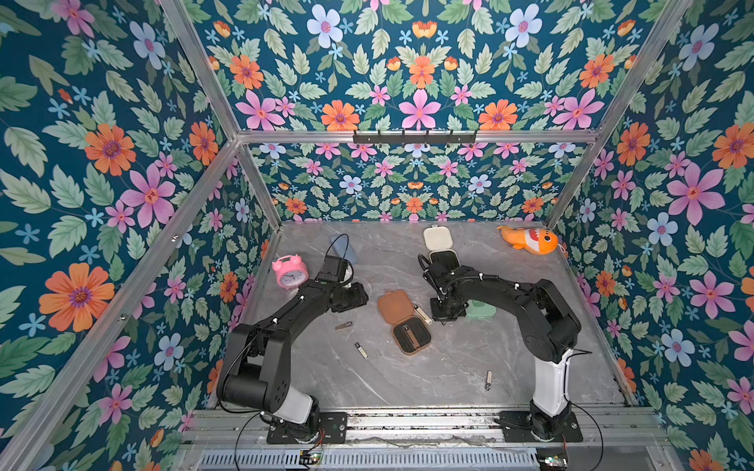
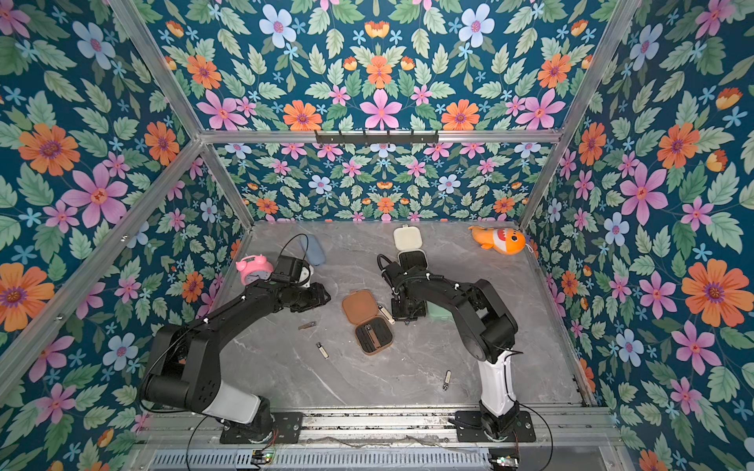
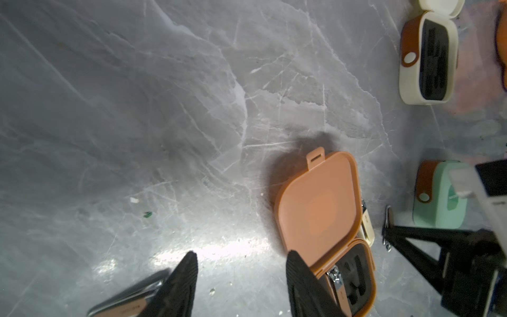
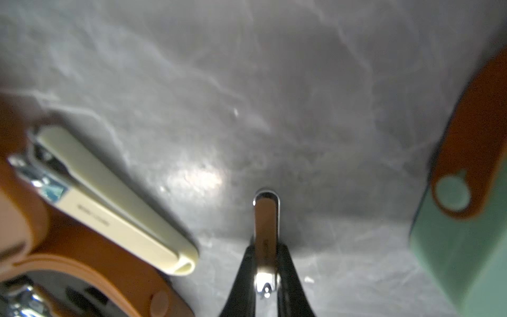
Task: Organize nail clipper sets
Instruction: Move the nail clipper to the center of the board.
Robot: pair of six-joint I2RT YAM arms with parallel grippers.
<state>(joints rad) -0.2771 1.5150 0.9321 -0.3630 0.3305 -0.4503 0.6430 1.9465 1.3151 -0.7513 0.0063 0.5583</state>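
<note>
Print on cream clipper [image 4: 109,208] was too blurred to read; it lay against brown case [image 1: 395,306], open mid-table on grey marble-look top [image 1: 449,367], w/ floral wallpaper [image 1: 420,73] and alu frame [image 1: 285,136] around. R gripper [image 4: 266,247] was clamped on slim shiny clipper [image 4: 265,214] near smooth mint case [image 4: 472,260]; L gripper [image 3: 241,255] jaws stood apart.

The brown case [image 1: 395,306], cream case [image 1: 437,238] and mint green case [image 1: 483,310] contrast with the grey marbled table [image 1: 408,379].

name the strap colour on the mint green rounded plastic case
Brown strap, clearest in the right wrist view.
</note>
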